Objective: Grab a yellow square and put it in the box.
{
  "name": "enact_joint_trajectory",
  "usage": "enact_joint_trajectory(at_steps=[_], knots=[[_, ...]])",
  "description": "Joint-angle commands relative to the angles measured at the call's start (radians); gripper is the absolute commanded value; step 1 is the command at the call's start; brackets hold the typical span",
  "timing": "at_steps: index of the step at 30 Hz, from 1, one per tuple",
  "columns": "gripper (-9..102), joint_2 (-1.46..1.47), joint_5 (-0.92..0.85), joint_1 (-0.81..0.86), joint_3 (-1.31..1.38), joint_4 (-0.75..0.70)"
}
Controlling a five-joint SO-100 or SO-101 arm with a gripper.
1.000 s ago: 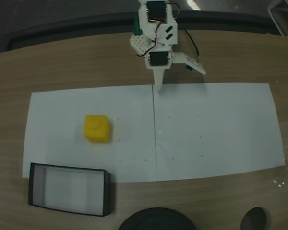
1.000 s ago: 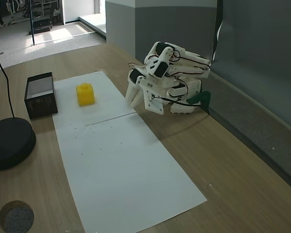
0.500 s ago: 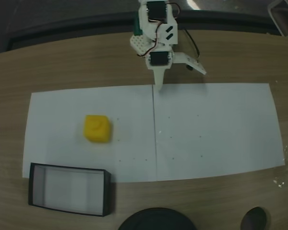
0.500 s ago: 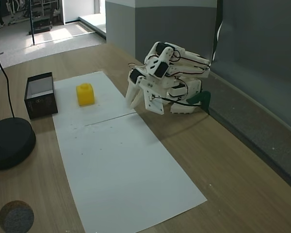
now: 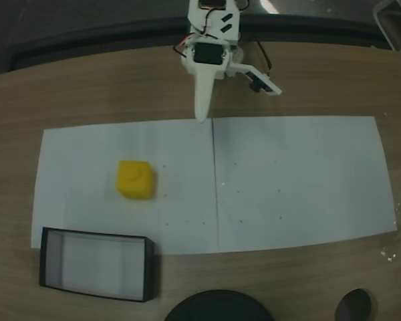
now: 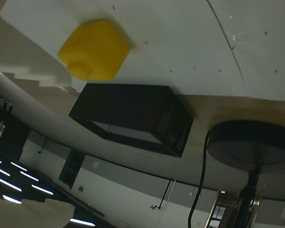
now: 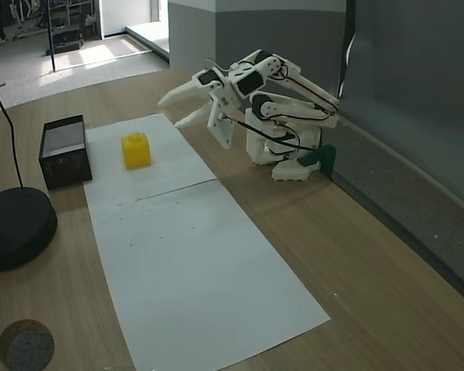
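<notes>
The yellow square (image 5: 135, 178), a soft-looking block with rounded corners, rests on white paper sheets (image 5: 294, 180) covering the wood-grain desk (image 5: 87, 87). The box (image 5: 97, 264), thin black walls with a pale bottom, sits at its 7 o'clock, apart from it. The white plastic gripper (image 7: 172, 110) hangs released, fingers spread, empty, at the block's 1 o'clock.

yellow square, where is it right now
In both fixed views the yellow square sits on the white paper, left half from above, just above the box, apart from it.
</notes>
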State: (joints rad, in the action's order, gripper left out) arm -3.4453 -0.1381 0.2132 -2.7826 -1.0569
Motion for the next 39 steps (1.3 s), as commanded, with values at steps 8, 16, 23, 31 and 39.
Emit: enact_joint_trajectory(at_steps=[8,16,23,31,39], knots=[[39,0.446,-0.008,0.167,0.393,-0.041],[40,1.127,0.009,0.233,0.845,-0.244],[40,1.628,0.008,0.255,1.173,-0.426],[40,1.93,-0.026,0.305,1.341,-0.422],[40,2.117,-0.029,0.353,1.434,-0.393]])
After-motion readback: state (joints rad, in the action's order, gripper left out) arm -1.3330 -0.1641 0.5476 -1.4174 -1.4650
